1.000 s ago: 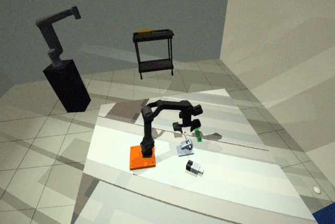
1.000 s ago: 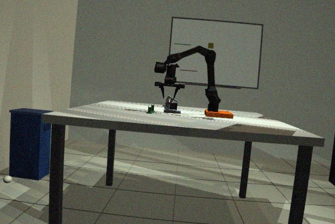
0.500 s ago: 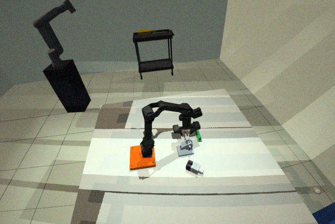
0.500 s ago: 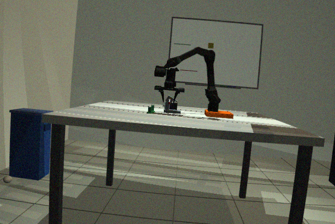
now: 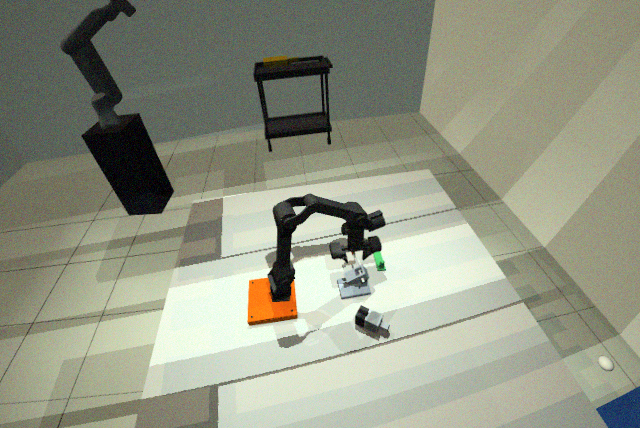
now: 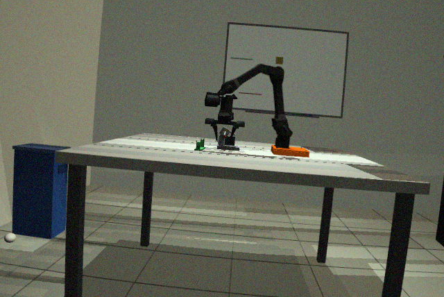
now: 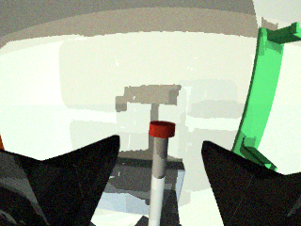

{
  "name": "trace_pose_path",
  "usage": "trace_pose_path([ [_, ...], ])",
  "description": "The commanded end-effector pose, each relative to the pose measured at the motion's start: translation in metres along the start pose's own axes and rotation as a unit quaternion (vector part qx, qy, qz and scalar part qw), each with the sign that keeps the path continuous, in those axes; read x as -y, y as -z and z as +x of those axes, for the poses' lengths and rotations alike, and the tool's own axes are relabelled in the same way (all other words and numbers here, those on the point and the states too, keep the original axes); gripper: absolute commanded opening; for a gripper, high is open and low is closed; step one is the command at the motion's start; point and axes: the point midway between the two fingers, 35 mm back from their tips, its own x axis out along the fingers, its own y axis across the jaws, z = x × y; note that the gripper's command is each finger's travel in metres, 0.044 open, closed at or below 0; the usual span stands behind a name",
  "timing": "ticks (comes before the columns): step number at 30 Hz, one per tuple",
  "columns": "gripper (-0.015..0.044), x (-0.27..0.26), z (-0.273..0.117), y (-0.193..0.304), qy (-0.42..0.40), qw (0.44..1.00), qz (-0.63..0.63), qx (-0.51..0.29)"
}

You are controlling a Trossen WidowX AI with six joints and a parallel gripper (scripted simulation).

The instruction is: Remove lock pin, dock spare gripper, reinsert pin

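Landmark: the pale grey angled metal mount [image 5: 354, 289] [image 6: 227, 148] [image 7: 129, 202] on the table [image 5: 310, 361] [image 6: 233, 171]. The thin white lock pin with red cap [image 5: 353, 254] [image 6: 224, 135] [image 7: 159, 188] is in the mount, capped end sticking up and out of it, so the head is there to grab.

The black two-finger gripper [image 5: 354, 256] [image 6: 225, 136] [image 7: 161, 143] is right over the mount, pointing down. Fingers stand apart, one each side of the pin, nothing clamped; wrist view shows gaps both sides. Likely spaced like that so they can drop around the shaft without knocking the cap.

The black-and-grey block-shaped spare gripper [image 5: 372, 322] lies on its side near the mount, on the side away from the arm's gripper, spigot seemingly pointing away from the orange base plate [image 5: 258, 309] [image 6: 297, 152]. Probably parked there to leave the socket side free; docking not done.

The bright green bracket with upright ends [image 5: 379, 261] [image 6: 199, 144] [image 7: 263, 89] sits just beside the mount, on the side away from the base plate. Looks like a rest for the pulled pin, my guess.

Step in hand: grasping the pin, very start of the task. Next should be closing centred on the shaft, then pulling along the pin's own line; a skewed pull could jam it or drag the mount.
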Motion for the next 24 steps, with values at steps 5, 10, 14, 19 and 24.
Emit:
trace_pose_path([
  [5, 0.0274, -0.0014, 0.0035, 0.0012, -0.002, 1.000, 0.001, -0.003],
  [10, 0.0142, -0.0014, 0.0035, 0.0012, -0.002, 1.000, 0.001, -0.003],
  [14, 0.0037, -0.0014, 0.0035, 0.0012, -0.002, 1.000, 0.001, -0.003],
  [19, 0.0000, -0.0014, 0.0035, 0.0012, -0.002, 1.000, 0.001, -0.003],
  [24, 0.0000, -0.0014, 0.0034, 0.0011, -0.003, 1.000, 0.001, -0.002],
])
